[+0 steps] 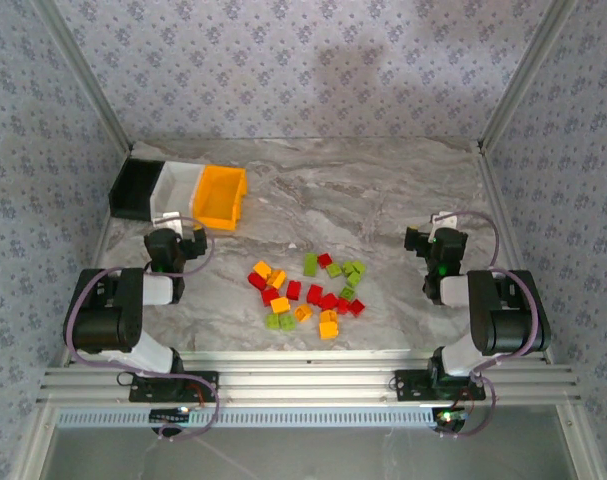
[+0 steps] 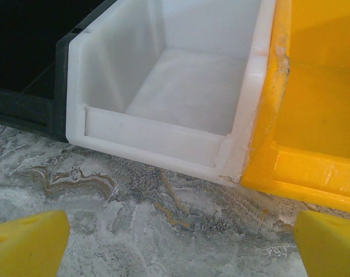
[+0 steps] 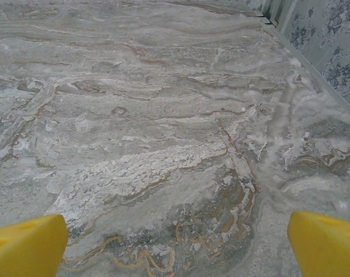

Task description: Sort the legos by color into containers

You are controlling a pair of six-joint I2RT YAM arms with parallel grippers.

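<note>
Several red, orange-yellow and light green legos lie in a loose heap on the marble table, between the two arms. Three bins stand in a row at the back left: black, white and orange-yellow. My left gripper sits just in front of the white bin, open, its yellow fingertips wide apart over bare table. The black bin and the orange-yellow bin flank it. My right gripper rests at the right, open, yellow fingertips spread over bare marble.
Patterned walls with metal corner posts close the table on three sides. The table's right edge meets the wall near my right gripper. A metal rail carries both arm bases along the near edge.
</note>
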